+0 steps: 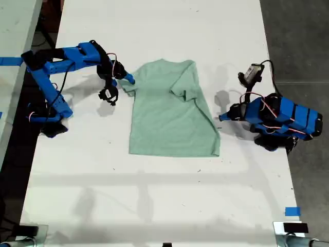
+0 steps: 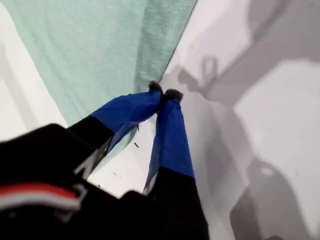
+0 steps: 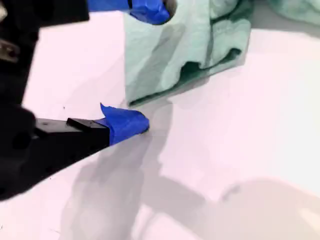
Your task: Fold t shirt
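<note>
One t shirt (image 1: 167, 116), two blue arms, one white table (image 1: 154, 206).

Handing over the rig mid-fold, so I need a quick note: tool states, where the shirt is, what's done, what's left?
My first tool: shut, empty, beside the t shirt edge on the exterior view's right.
My second tool: open, at the sleeve on that view's left, not yet gripping.
Done: the right side looks folded inward.
Left: grip this sleeve, fold it in, then probably fold the body.
</note>
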